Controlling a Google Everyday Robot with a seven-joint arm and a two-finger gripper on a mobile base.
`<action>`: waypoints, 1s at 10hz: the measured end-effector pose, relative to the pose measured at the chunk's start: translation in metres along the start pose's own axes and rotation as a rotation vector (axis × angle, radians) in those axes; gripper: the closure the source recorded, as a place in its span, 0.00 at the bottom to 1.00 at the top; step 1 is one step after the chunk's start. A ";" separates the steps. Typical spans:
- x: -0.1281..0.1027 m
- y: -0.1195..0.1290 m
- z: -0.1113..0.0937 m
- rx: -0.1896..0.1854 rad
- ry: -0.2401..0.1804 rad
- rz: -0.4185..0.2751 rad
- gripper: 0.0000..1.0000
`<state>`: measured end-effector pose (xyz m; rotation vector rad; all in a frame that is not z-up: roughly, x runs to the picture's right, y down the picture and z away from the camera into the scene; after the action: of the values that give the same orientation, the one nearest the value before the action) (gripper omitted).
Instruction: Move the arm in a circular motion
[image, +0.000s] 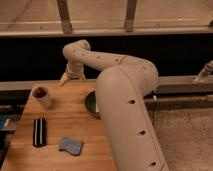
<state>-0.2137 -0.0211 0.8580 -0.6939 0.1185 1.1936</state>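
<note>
The cream-white arm (125, 100) of thick tube segments with small dark holes fills the right middle of the camera view. It bends at a rounded elbow (76, 50) over the far edge of the wooden table (70, 125). Its narrow gripper (65, 79) points down-left just above the table's back edge, right of the white cup. The arm hides most of the green bowl (91, 102).
A white cup with dark contents (42, 96) stands at the table's far left. A black-and-white striped object (39, 131) lies at the left front. A blue sponge (71, 146) lies near the front edge. A dark window wall and rail run behind the table.
</note>
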 end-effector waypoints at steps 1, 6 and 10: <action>0.012 0.022 0.005 -0.012 0.022 -0.021 0.20; 0.076 0.022 -0.004 0.027 0.056 0.054 0.20; 0.134 -0.061 -0.036 0.117 0.051 0.250 0.20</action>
<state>-0.0980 0.0558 0.7973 -0.6184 0.3229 1.3966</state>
